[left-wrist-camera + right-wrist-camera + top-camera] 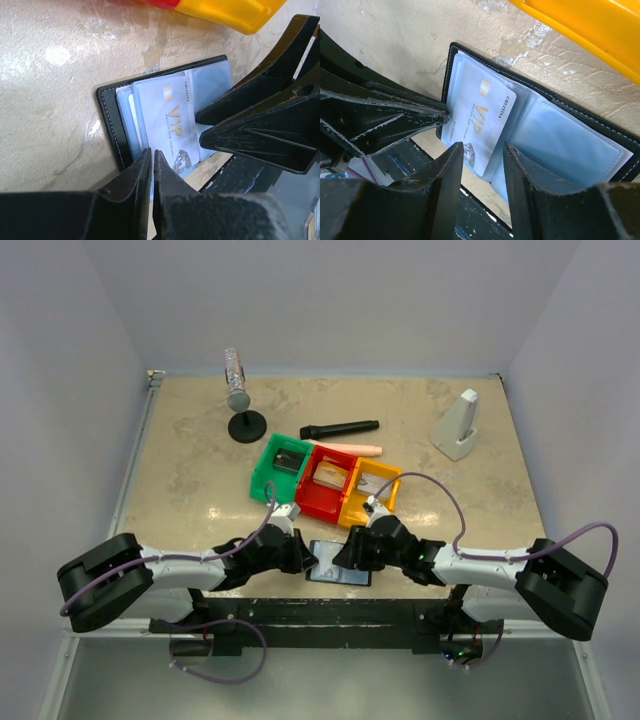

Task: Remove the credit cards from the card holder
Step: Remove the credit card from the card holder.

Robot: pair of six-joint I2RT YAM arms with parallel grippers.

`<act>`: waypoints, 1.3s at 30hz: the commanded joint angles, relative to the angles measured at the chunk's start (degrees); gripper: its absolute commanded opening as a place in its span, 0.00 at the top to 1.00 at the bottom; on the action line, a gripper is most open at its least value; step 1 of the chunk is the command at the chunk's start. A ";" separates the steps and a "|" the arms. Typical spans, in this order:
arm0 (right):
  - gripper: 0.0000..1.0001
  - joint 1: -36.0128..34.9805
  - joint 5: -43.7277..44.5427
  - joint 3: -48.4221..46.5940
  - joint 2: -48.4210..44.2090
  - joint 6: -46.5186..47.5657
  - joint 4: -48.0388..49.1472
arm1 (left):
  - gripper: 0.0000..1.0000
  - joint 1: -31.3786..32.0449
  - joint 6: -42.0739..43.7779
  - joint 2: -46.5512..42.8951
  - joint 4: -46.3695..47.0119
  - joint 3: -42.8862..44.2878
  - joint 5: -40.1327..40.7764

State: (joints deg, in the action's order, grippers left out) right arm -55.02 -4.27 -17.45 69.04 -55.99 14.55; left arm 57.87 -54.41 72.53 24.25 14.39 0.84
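Right tool over open card holder

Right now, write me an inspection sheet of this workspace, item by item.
Surface: beige table, mottled; no spills seen.
Job's things: card holder lies open at the near edge; VIP card sits in a sleeve.
Clutter: green bin, red bin and yellow bin in a row; microphone and pink stick behind them; stand and white wedge farther back.
End effectors: left end effector shut, tips at the holder's edge; right end effector open, astride the card's corner.
Cables: purple cable loops beside the yellow bin.
Surroundings: plain walls; nothing else seen.
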 commanded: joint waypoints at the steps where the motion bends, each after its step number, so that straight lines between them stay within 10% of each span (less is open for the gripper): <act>1: 0.58 -0.08 -0.12 -0.21 -1.18 -0.35 0.84 | 0.88 -0.21 1.33 -3.36 -1.04 -0.16 1.62; 39: 0.64 -0.08 -1.70 0.49 -1.19 -0.79 5.49 | 0.99 -0.12 1.41 3.14 2.20 0.81 -0.31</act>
State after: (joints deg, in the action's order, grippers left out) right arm -55.00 -5.61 -17.32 68.58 -56.18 15.42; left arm 57.87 -52.97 75.05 25.28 15.27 0.62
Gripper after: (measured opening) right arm 0.371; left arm 0.027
